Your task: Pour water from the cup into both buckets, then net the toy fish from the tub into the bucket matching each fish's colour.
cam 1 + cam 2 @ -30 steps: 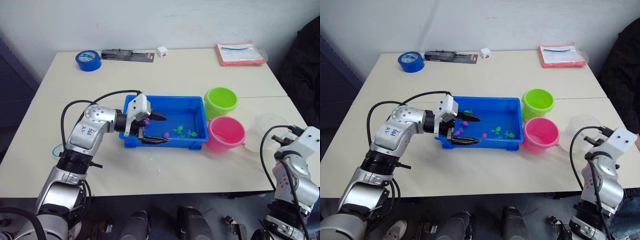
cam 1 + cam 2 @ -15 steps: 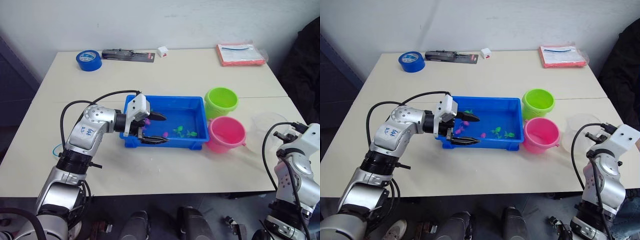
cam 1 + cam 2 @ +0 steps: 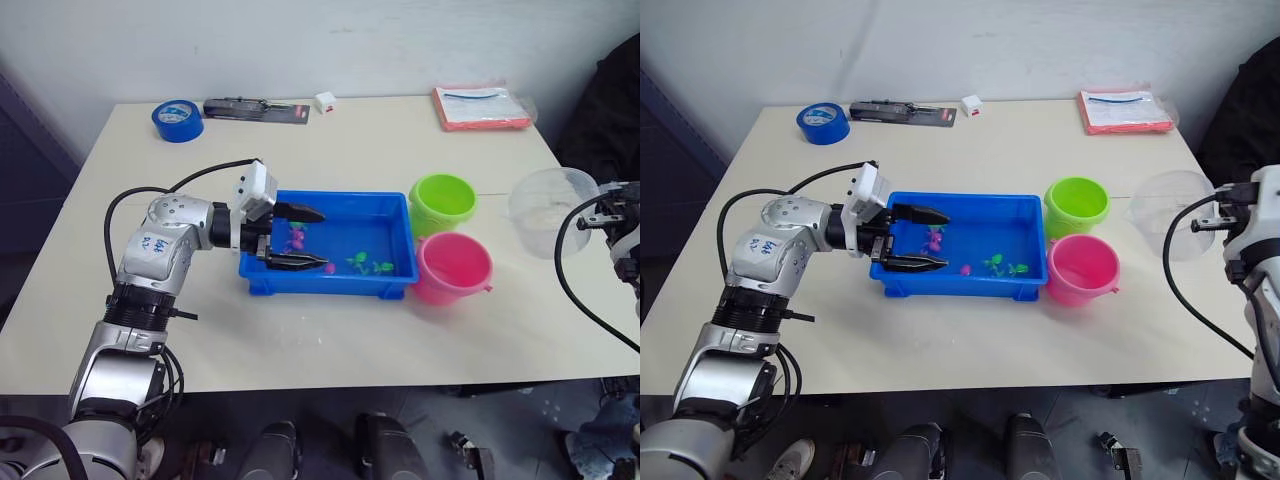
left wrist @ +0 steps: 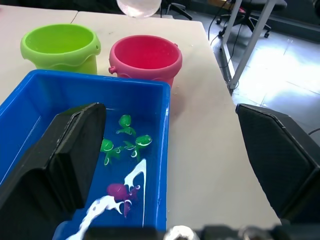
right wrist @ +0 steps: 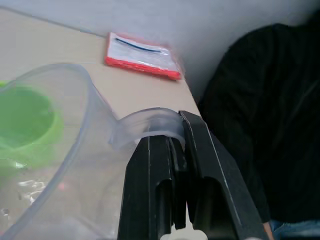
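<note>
At the right edge of the head view we see the right gripper (image 5: 172, 150) pinching the handle of the clear cup (image 3: 548, 210), lifted off the desk (image 3: 400, 140) beside the green bucket (image 3: 441, 203). The pink bucket (image 3: 452, 268) sits just below it, both touching the blue tub (image 3: 395, 285) at centre. Our left gripper (image 3: 298, 238) hangs released over the tub's left end, near 2 kinds of toy fish (image 4: 125, 145), green and magenta.

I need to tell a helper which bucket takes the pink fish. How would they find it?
Find the bright-blue tub in the middle of the table. Two small buckets stand at its end on the robot's right. Take the pink bucket, nearer the robot; the lime-green bucket stands just behind it.
</note>
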